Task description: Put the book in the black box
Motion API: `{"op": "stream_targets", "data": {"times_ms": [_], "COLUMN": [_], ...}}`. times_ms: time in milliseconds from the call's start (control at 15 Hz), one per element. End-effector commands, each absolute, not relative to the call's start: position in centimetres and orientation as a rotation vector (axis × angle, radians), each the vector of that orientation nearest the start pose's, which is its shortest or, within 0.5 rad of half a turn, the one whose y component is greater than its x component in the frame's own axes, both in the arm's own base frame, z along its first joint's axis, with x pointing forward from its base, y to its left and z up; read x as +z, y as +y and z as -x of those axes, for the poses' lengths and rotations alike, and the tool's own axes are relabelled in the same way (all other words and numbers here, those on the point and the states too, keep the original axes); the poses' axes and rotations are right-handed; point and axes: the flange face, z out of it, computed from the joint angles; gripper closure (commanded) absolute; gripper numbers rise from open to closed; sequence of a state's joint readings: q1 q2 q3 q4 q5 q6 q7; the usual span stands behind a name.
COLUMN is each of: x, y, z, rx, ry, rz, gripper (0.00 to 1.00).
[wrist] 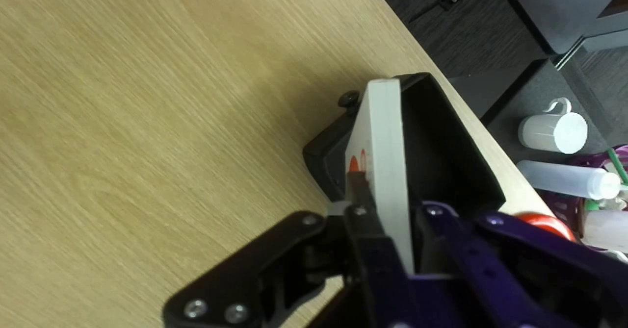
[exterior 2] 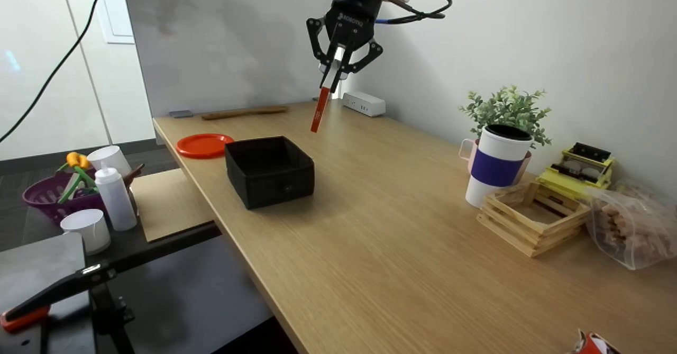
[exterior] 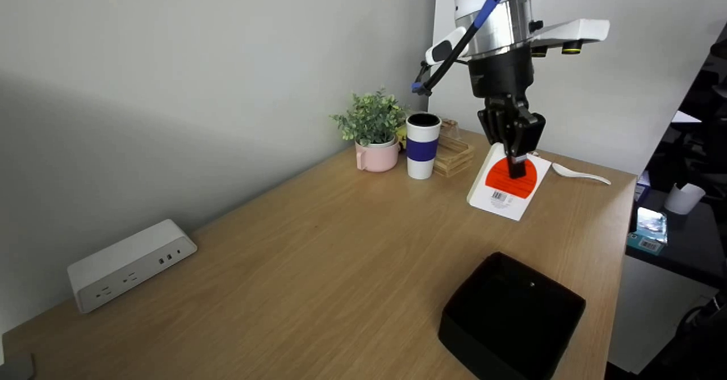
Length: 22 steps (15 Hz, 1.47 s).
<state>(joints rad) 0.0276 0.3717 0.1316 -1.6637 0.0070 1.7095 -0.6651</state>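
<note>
Transfer is looking to us like the step in hand: our gripper (exterior 2: 329, 85) is pinching the red-marked white book (exterior: 504, 186) across its thickness, and the book is hanging tilted in the air near the black box (exterior 2: 271, 191), higher than its rim. Whether it is overhanging the opening, we are struggling to tell. Next we are needing to centre it above that opening, lower it inside the walls, then let go.
</note>
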Motion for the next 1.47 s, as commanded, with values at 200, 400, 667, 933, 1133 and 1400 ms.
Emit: {"op": "stream_targets", "data": {"times_ms": [200, 400, 667, 933, 1133, 1400], "x": [35.6, 34.6, 32.8, 31.1, 29.7, 28.0], "y": [10.1, 11.4, 13.4, 15.3, 15.9, 15.6], "z": [-61.2, -60.4, -59.4, -58.9, -58.7, -58.5], "rx": [0.440, 0.478, 0.537, 0.591, 0.630, 0.686], "ry": [-1.105, -1.019, -0.920, -0.876, -0.819, -0.692], "rz": [2.689, 2.690, 2.679, 2.632, 2.597, 2.542], "gripper": [0.96, 0.96, 0.96, 0.96, 0.96, 0.96]}}
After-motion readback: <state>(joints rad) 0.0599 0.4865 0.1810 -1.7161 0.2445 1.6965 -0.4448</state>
